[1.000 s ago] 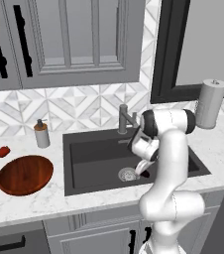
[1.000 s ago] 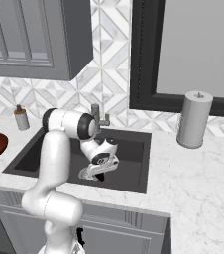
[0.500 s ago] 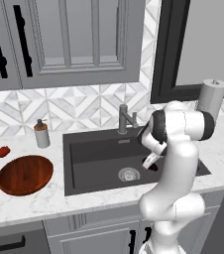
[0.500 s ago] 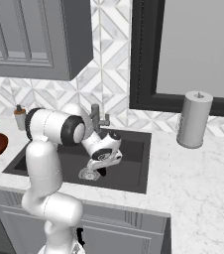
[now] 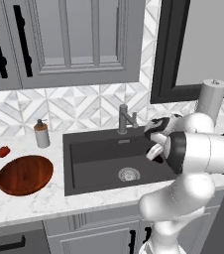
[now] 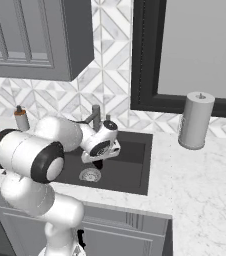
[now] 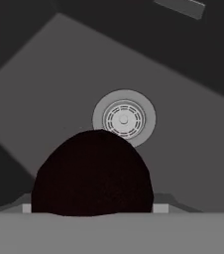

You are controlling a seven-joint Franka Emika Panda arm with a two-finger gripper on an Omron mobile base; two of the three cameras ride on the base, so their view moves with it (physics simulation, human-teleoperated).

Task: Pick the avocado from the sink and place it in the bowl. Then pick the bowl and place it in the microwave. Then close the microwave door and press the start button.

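Wide, shallow, reddish-brown glossy wooden bowl (image 5: 25,174) on the white marbled surface (image 5: 20,206) left of the sink, nothing inside; large dark charcoal rectangular sink (image 5: 94,158) with round metal drain (image 5: 129,174) and grey faucet (image 5: 123,118); small, nearly black egg-shaped avocado (image 7: 93,173) seen close in the hand view, above the sink floor with the drain behind it; long axis cannot be told; pincer (image 6: 99,162) over the basin, clenched on the avocado, fingers (image 7: 160,208) showing at its sides.
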